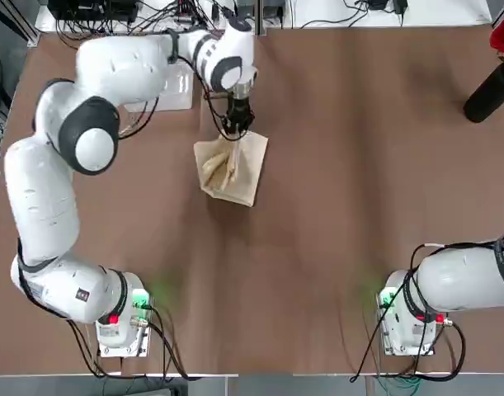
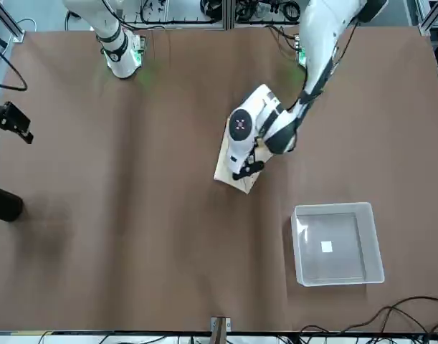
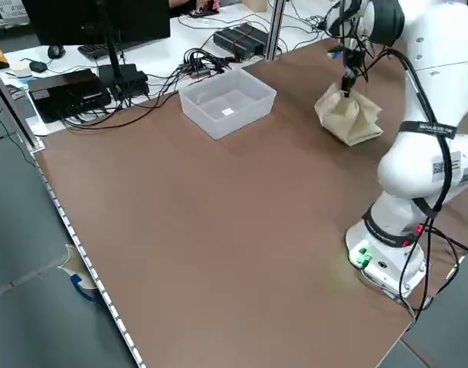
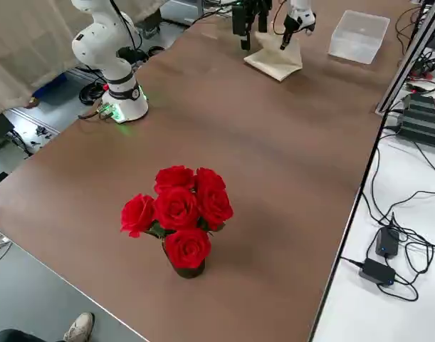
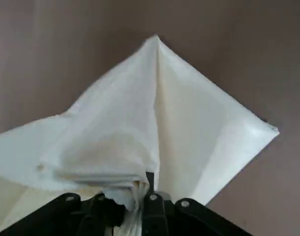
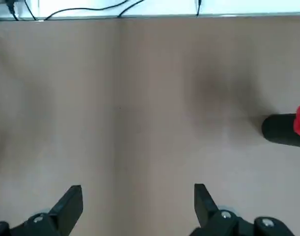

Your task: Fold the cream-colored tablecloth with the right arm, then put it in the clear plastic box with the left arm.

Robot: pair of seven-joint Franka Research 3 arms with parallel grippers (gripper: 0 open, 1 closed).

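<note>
While the left gripper [image 1: 233, 124] pinches a bunched top of the folded cream-colored fabric tablecloth [image 1: 232, 171], which is part-lifted mid-table with its lower edge near the brown surface, the sound move looks like raising it fully clear, then carrying it over the square translucent clear plastic box [image 2: 336, 244] before letting go. The right gripper [image 6: 137, 206] hangs wide and empty.

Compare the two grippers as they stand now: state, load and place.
The left gripper is shut on the cream-colored tablecloth, pinching a bunched part near the middle of the table; the right gripper stands open and holds nothing. The left one reaches far out over the table; the right one hangs back over bare tabletop, its arm parked near its base. Both have two dark fingers.
</note>
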